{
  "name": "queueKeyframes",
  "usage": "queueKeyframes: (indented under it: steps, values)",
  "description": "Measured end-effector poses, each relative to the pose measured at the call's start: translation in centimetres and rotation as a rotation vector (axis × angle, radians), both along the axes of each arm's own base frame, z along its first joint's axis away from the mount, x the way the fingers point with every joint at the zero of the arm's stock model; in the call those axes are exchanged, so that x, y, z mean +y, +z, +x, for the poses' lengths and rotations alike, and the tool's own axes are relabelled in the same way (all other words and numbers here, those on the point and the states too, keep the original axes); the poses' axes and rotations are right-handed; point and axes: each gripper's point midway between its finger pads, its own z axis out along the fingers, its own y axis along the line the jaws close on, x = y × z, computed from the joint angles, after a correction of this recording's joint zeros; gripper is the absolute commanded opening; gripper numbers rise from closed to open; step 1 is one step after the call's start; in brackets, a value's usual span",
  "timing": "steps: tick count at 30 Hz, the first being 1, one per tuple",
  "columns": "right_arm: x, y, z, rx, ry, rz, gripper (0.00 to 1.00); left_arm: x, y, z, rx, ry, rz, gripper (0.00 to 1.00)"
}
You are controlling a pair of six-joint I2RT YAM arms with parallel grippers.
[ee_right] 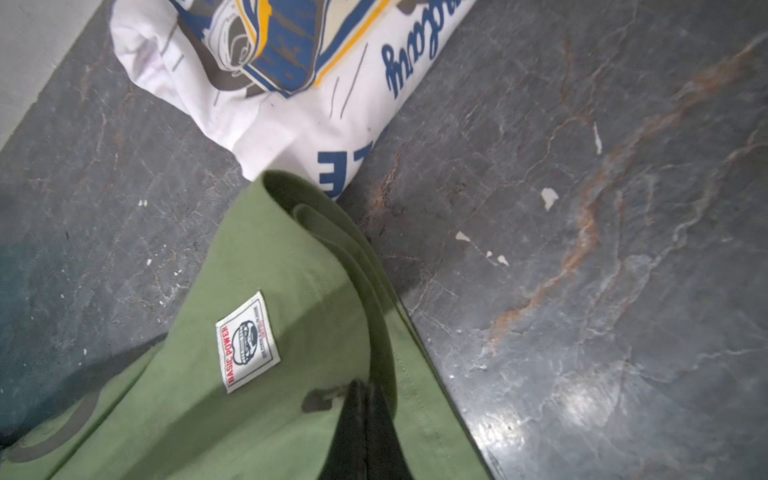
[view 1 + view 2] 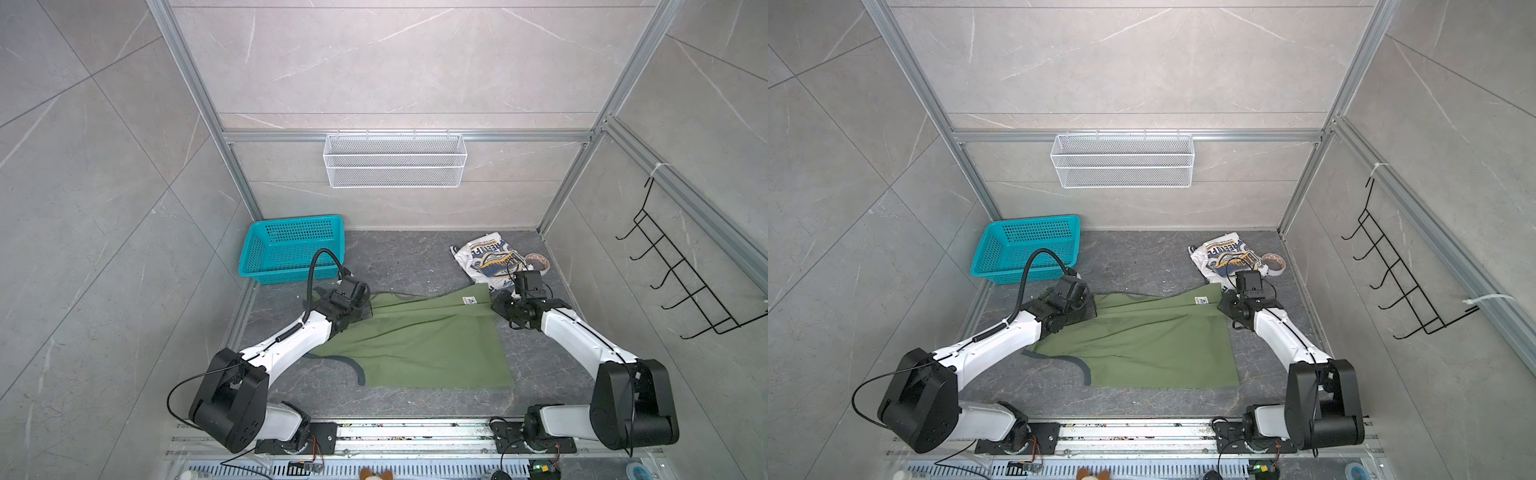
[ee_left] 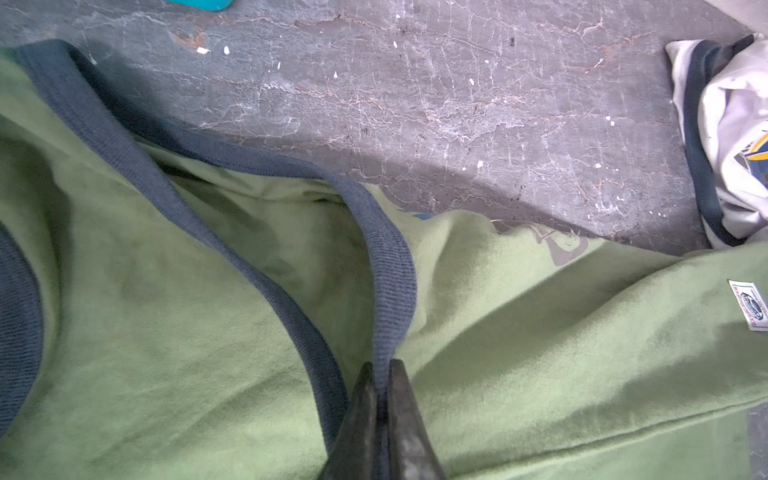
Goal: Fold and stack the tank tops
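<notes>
Olive folding step: pinches green tank top (image 2: 415, 345) at ten o'clock with left gripper (image 3: 381, 370), two o'clock with right gripper (image 1: 365, 386); next needs lifting together toward six o'clock.

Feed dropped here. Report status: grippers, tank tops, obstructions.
Left gripper shut on green tank top's grey trim; right gripper shut on its hem corner. White tank top crumpled behind, unfolded. Tape roll beside it, off the green one.

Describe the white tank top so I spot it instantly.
From the white mesh basket on the back wall, drop to the table's far right corner. The white tank top lies crumpled there beyond the green tank top; its navy-and-yellow print separates it from the tape roll alongside.
</notes>
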Motion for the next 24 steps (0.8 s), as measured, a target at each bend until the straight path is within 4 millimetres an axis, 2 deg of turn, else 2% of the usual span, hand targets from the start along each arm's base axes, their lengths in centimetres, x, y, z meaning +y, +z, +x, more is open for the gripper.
queueKeyframes:
  steps: [2,6,7,9,11,13,15,19,21,24]
  values:
    - [-0.1,-0.5,-0.5,0.011,-0.002,-0.002,0.05,0.0,-1.1,-0.6,0.026,-0.006,-0.004,0.02]
    - [-0.2,-3.2,-2.2,0.089,-0.005,-0.004,0.09,0.2,-5.1,-2.5,0.141,-0.013,0.007,0.09]
    - [-0.2,-3.8,-2.5,0.107,-0.007,-0.003,0.12,0.2,-5.9,-2.7,0.168,-0.016,0.012,0.17]
    - [-0.2,-4.8,-2.8,0.141,-0.017,-0.001,0.25,0.0,-7.6,-3.3,0.223,-0.021,0.016,0.31]
    - [-0.4,-5.2,-2.9,0.155,-0.026,-0.003,0.41,-0.1,-8.2,-3.6,0.247,-0.027,0.016,0.45]
    - [-0.6,-5.2,-2.9,0.156,-0.032,-0.014,0.54,-0.3,-7.8,-3.4,0.239,-0.03,0.005,0.59]
    - [-1.0,-4.7,-2.9,0.15,-0.045,-0.029,0.62,-0.1,-7.0,-3.4,0.226,-0.034,0.015,0.68]
    - [-1.4,-2.0,-2.0,0.081,-0.056,-0.053,0.65,0.0,-3.8,-1.9,0.166,-0.038,0.044,0.72]
    - [-1.0,-0.4,-1.1,0.034,-0.048,-0.053,0.66,-0.8,-1.5,-0.3,0.106,-0.048,0.032,0.72]
    - [-0.3,0.9,0.3,0.003,-0.028,-0.046,0.66,-1.9,0.7,1.7,0.052,-0.061,0.019,0.73]
